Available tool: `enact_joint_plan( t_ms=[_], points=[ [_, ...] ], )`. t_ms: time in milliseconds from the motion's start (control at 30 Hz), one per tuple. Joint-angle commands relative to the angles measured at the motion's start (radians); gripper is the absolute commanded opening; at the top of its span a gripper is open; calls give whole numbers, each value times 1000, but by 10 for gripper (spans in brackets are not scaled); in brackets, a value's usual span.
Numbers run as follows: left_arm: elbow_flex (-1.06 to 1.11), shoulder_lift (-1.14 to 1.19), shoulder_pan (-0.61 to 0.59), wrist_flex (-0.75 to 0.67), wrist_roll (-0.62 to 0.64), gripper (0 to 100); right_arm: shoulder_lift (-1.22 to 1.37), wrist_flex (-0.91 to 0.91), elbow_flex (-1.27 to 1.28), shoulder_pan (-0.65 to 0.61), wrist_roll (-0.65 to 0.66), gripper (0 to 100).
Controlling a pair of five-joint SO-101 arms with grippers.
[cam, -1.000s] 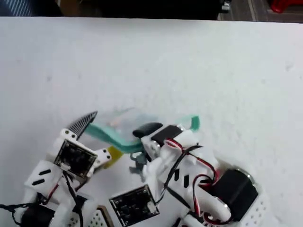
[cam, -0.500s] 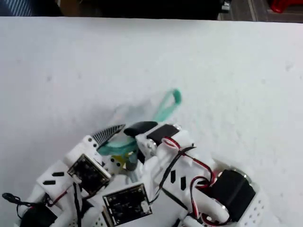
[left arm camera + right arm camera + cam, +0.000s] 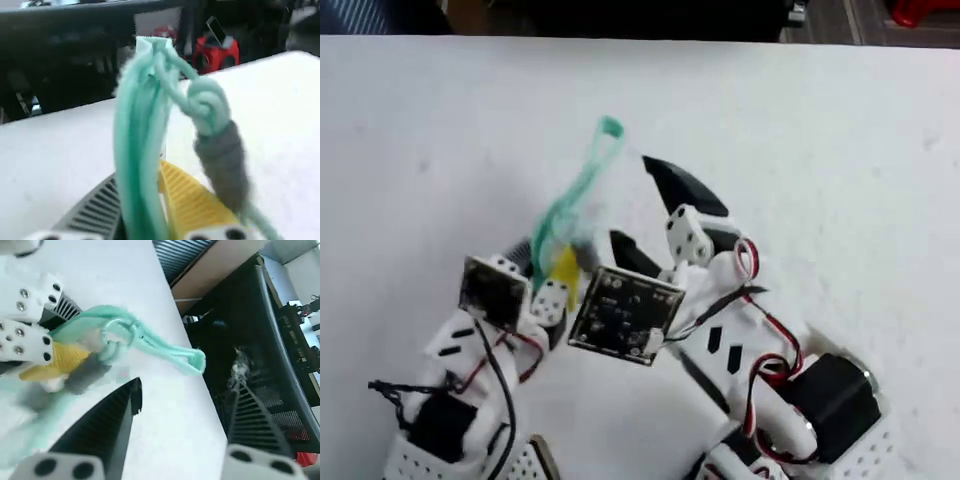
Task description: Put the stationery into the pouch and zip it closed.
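Note:
The pouch (image 3: 563,208) is see-through with a teal edge and hangs tilted above the table, its teal strap loop (image 3: 610,127) pointing to the far side. My left gripper (image 3: 545,257) is shut on the pouch's teal edge (image 3: 135,150), between a grey finger (image 3: 92,212) and a yellow finger (image 3: 192,200). A grey zip pull (image 3: 222,160) on a teal cord dangles beside it. My right gripper (image 3: 630,198) stands open just right of the pouch, its black fingers (image 3: 117,415) spread wide with nothing between them. From the right wrist view the pouch (image 3: 95,320) and strap loop (image 3: 187,360) lie beyond its fingertips.
The white table (image 3: 800,120) stretches to the far edge, where a dark room begins. A black mesh frame (image 3: 270,340) stands past that edge. Both arm bases crowd the near side of the table.
The left gripper has lifted the pouch, and the strap has swung from the right to the far side. The right gripper has let go of the pouch and opened wide.

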Motion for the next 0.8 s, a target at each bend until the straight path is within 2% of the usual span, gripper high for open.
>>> enact_joint_plan(
  t_ms=[0,67,167,333,500,767],
  points=[
    [38,-8,-28,-123,43,20,-7,-31,-38,10,-20,241],
    [40,-8,-28,-120,43,20,-7,-27,-38,-13,-83,222],
    [38,-8,-28,-103,43,20,-7,-30,-9,-62,-250,200],
    [38,-8,-24,-103,43,20,-7,-122,172,-82,-442,236],
    [38,-8,-28,-101,43,20,-7,-245,295,-99,-482,241],
    [28,-10,-28,-92,43,20,47,-367,316,-99,-476,209]
  ],
)
